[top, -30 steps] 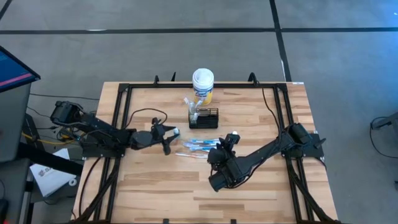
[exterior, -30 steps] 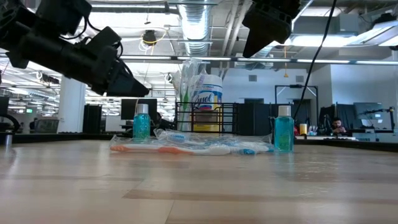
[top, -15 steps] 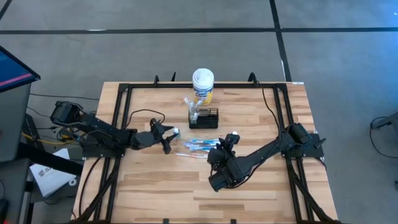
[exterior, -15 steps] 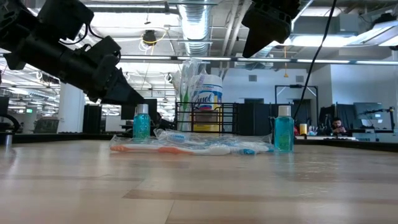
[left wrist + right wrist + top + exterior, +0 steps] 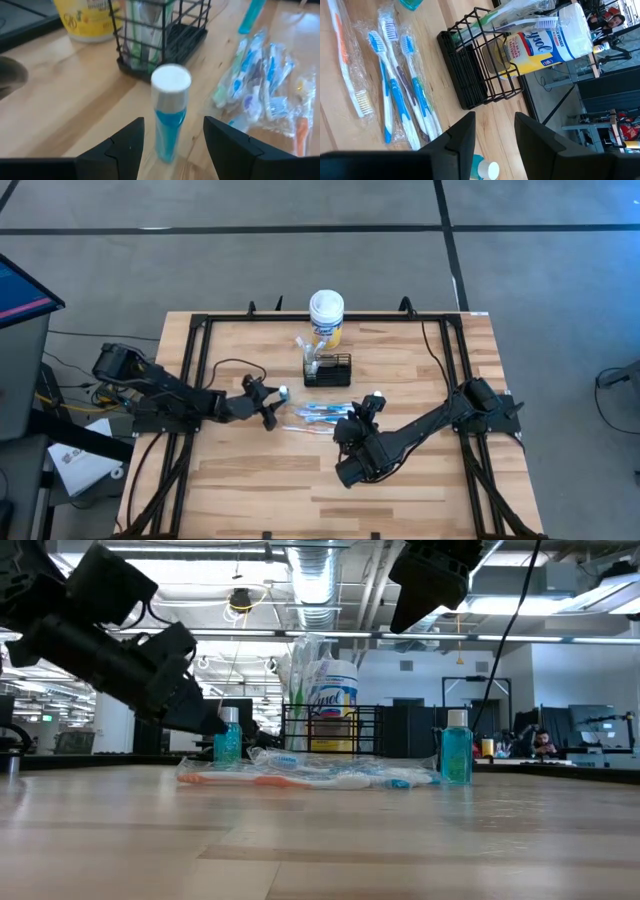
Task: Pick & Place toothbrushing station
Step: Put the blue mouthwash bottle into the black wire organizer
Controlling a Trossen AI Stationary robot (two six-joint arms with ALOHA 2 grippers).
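Left gripper: fingers spread wide and empty, aligned on a small blue bottle with a white cap, standing upright on the table. In the left wrist view the bottle sits between the two fingers, apparently not yet touched.

Centre: the toothbrushing station, a low black wire caddy, stands just in front of the yellow canister and already holds wrapped items. Packaged toothbrushes lie flat on the table just on the near side of it.

Right gripper: hovers just beside the toothbrushes, near a second blue bottle. Its jaws stand partly apart with nothing between them.

Assessment: the step in hand appears to be grasping the left bottle. Advise centring the fingers on the body below the cap, closing squarely to avoid tipping, then lifting straight before moving to the caddy.
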